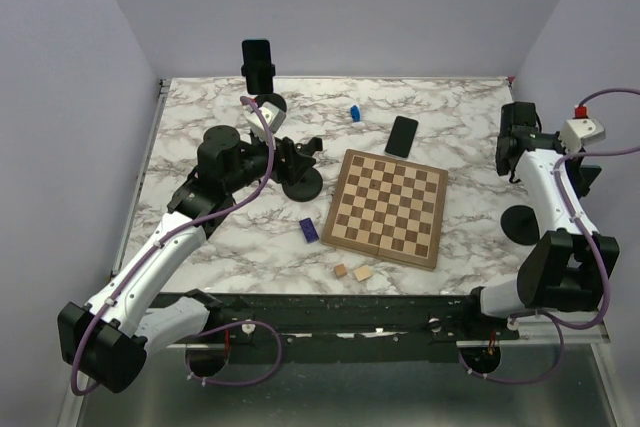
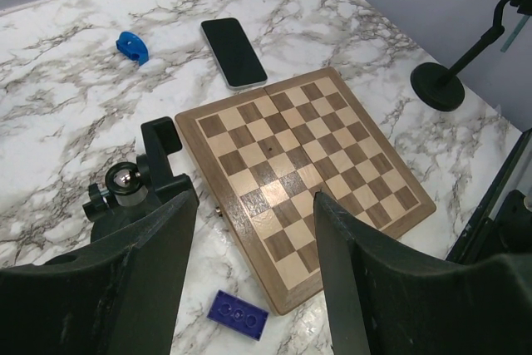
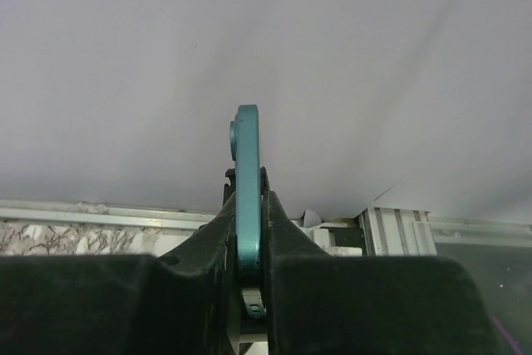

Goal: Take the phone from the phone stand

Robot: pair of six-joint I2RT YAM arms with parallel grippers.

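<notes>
L to R, we see: L gripper [image 2: 252, 205], jaws wide, by phone stand [image 2: 125, 184]; black phone [image 1: 401, 135] flat on table [image 1: 200, 127], touching chessboard [image 1: 388, 205] far edge; R gripper [image 3: 247, 197] clamping thin teal slab [image 3: 246, 147], edge-on. We can't ID it.

My left arm [image 1: 160, 257] wears glossy white shells between chunky black joint housings. A thin purple cable [image 1: 267, 142] loops from behind that hand and runs back along the forearm. The left gripper [image 2: 253, 205] ends in two broad matte-black fingers [image 2: 137, 280], faintly speckled and scuffed, with straight inner edges. My right arm [image 1: 556, 192] is the same white and black. Its own purple cable [image 1: 605, 95] arches off a small white box [image 1: 583, 130], capped red, behind the wrist. The right fingers [image 3: 287, 243] are matte black too.
</notes>
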